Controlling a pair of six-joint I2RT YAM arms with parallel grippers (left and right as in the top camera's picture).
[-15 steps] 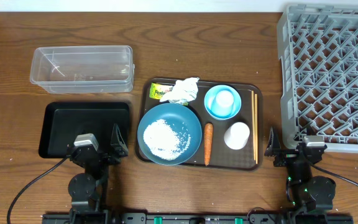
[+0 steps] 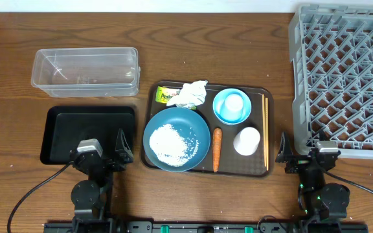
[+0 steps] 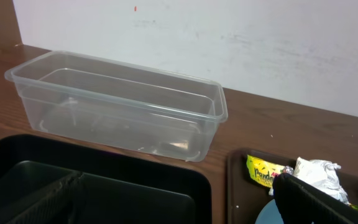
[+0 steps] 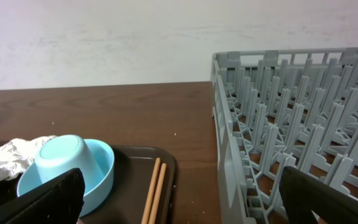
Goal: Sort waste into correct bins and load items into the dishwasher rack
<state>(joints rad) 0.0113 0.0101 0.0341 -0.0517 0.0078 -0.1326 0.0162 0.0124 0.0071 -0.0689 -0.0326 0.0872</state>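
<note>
On the brown serving tray (image 2: pixel 238 166) lie a dark-blue plate (image 2: pixel 200 128) holding white rice (image 2: pixel 169 141), an orange carrot (image 2: pixel 217 149), a light-blue bowl (image 2: pixel 232 106), a white cup (image 2: pixel 247 141), wooden chopsticks (image 2: pixel 265 133), a crumpled napkin (image 2: pixel 192 94) and a yellow-green wrapper (image 2: pixel 166 95). The clear tub (image 2: pixel 84 71) and black tray (image 2: pixel 76 126) sit left, the grey rack (image 2: pixel 345 77) right. My left gripper (image 2: pixel 105 153) stands open over the black tray's near edge. My right gripper (image 2: pixel 303 157) is open beside the rack's front corner. Both are empty.
The left wrist view shows the clear tub (image 3: pixel 117 106), black tray (image 3: pixel 135 180), wrapper (image 3: pixel 263 171) and napkin (image 3: pixel 319 174). The right wrist view shows the bowl (image 4: pixel 73 165), chopsticks (image 4: pixel 154 193) and rack wall (image 4: pixel 229 137). A white wall backs the table.
</note>
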